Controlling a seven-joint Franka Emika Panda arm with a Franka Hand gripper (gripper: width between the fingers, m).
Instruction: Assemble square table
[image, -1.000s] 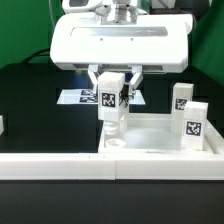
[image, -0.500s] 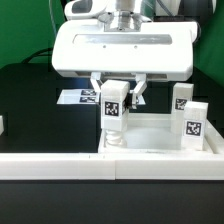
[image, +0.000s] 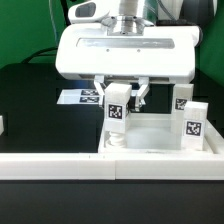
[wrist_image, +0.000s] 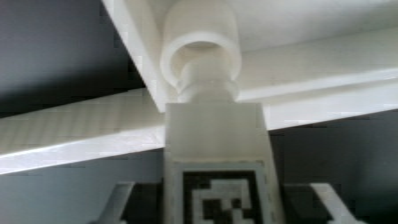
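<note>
Shifted toward the exterior view's right since earlier: gripper (image: 119, 106) and leg (image: 118, 116).
Partly closed, clamping that upright leg over tabletop (image: 160, 139) corner.

— What do I log for finish on the furniture parts?

— I put the tabletop (image: 160, 135) down as white moulded plastic, smooth, faint sheen on its rim. The leg (image: 117, 112) I'm holding looks the same plastic, matt, with a printed black-and-white tag; close up in the wrist view its face (wrist_image: 217, 130) reads smooth.

— And the surroundings?

— Table (image: 30, 110): black, matt. Gripper (image: 118, 98) housing: white, glossy plastic. Marker board (image: 82, 97): flat white, paper-like.
</note>
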